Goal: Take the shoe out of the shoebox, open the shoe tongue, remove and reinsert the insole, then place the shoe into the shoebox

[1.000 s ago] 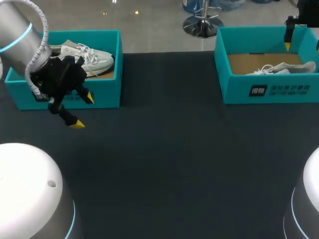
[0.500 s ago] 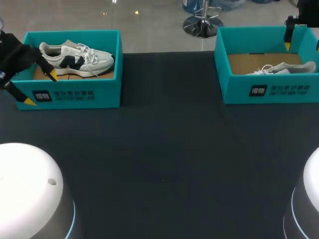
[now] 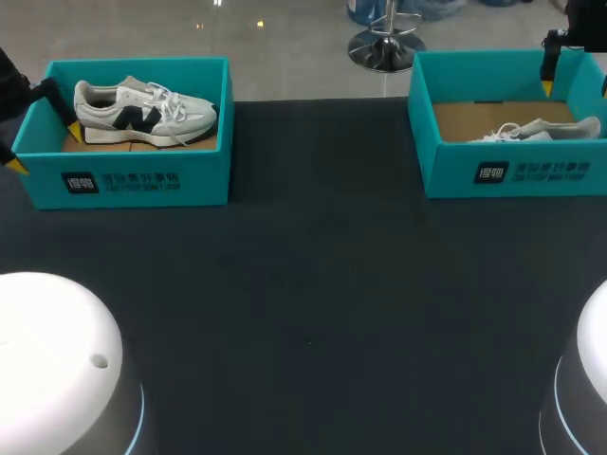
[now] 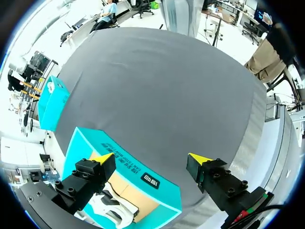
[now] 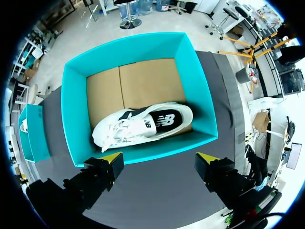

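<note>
One table [image 3: 313,284] carries two shoeboxes [image 3: 133,180] [image 3: 512,171], at its far corners, and two shoes [image 3: 142,109] [image 3: 541,130], one inside each box.

Head view overhead, wrist views down over left shoebox [image 4: 125,166], right shoebox [image 5: 129,50]

Even, diffuse light from overhead falls on the dark matte bench [image 3: 313,284], which shows no hard shadows and no glare. Inside the left shoebox [image 3: 133,185] the white shoe [image 3: 142,112] casts only a soft shadow. In the left wrist view the bench looks paler grey, and the room past its edge burns out white.
</note>
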Robot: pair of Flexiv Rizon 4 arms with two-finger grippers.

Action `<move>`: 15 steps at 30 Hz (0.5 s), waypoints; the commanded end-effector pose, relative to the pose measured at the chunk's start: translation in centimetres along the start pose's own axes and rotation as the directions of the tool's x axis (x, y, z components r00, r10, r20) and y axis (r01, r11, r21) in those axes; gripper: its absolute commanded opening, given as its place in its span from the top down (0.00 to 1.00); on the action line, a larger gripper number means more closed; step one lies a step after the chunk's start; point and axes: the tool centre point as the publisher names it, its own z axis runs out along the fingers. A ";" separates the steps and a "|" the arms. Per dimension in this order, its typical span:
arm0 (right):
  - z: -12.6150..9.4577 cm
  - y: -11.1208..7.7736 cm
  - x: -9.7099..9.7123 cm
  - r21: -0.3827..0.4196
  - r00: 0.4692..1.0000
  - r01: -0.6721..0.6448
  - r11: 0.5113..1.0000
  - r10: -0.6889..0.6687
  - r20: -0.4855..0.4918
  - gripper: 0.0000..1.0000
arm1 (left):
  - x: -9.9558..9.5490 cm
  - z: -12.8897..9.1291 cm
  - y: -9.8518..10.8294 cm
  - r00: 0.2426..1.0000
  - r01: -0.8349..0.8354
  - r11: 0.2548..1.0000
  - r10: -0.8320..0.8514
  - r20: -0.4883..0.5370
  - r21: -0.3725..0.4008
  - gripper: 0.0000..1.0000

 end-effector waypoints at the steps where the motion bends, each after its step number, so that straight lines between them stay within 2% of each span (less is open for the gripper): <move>1: 0.0 0.1 0.0 0.002 1.000 0.000 1.000 0.000 0.001 0.00 | -0.1 -0.2 -0.1 1.000 0.001 1.000 -0.001 -0.019 -0.004 0.00; 12: 0.0 0.1 0.0 0.002 1.000 0.000 1.000 0.000 0.001 0.00 | -0.1 -0.2 -0.1 1.000 0.001 1.000 -0.001 -0.019 -0.004 0.00; 13: 0.0 0.1 0.0 0.002 1.000 0.000 1.000 0.000 0.001 0.00 | -0.4 -0.2 -0.1 0.999 -0.049 0.998 0.048 -0.023 -0.042 0.00; 15: 0.0 0.1 0.0 0.002 1.000 0.000 1.000 0.000 0.001 0.00 | -0.8 -0.2 1.3 0.979 -0.201 0.973 0.195 -0.065 -0.117 0.00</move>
